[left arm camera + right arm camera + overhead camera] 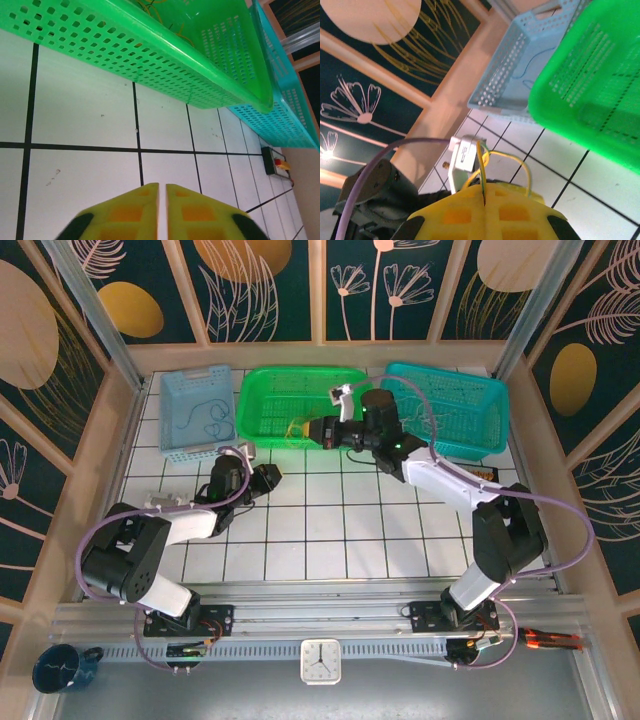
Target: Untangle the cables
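My right gripper [318, 433] hangs over the front rim of the green basket [262, 405] and is shut on a tan-gold cable [296, 427]. In the right wrist view the cable [520, 160] loops out ahead of the closed gripper [484, 186]. Thin dark cables [205, 416] lie curled in the light blue basket [172, 390]. My left gripper [268, 478] sits low over the tiles just in front of the green basket. In the left wrist view the gripper [162, 185] has its jaws nearly together with a thin slit and nothing between them.
A teal basket [490, 400] stands to the right of the green one, and a small black box with red [274, 161] lies on the tiles before it. The wooden frame borders the tiled table [330, 530]. The left arm's white wrist camera [465, 155] is to the left of my right gripper.
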Robot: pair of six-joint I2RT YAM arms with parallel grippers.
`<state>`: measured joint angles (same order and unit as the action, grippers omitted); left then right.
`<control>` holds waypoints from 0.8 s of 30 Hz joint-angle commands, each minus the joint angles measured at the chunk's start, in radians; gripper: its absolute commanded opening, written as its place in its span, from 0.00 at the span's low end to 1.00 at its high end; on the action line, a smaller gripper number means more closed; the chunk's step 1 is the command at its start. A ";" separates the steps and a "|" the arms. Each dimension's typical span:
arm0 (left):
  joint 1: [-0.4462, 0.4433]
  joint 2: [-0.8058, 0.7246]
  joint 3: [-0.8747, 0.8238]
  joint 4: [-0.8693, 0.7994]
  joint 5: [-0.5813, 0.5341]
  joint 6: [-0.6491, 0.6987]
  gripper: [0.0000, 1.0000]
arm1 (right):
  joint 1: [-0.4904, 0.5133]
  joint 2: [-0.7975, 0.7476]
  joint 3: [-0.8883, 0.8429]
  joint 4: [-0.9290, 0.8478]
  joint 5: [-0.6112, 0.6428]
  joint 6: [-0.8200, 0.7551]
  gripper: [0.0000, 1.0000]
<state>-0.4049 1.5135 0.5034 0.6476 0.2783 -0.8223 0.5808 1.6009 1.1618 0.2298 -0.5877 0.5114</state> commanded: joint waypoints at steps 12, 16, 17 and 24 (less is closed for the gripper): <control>-0.030 -0.215 0.025 0.132 0.071 -0.080 0.67 | 0.003 0.029 0.000 0.037 0.042 -0.005 0.00; -0.042 -0.194 0.075 0.098 0.042 -0.077 0.69 | 0.017 0.038 0.003 0.042 0.045 -0.002 0.00; -0.043 -0.189 0.085 0.094 0.035 -0.075 0.69 | 0.021 0.041 0.003 0.042 0.046 -0.002 0.00; -0.052 -0.108 0.154 0.009 -0.006 -0.057 0.64 | 0.048 0.033 0.003 0.040 0.045 0.003 0.00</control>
<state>-0.4477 1.3792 0.6201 0.7128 0.3012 -0.8913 0.6163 1.6348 1.1618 0.2371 -0.5503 0.5114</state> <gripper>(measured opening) 0.646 0.048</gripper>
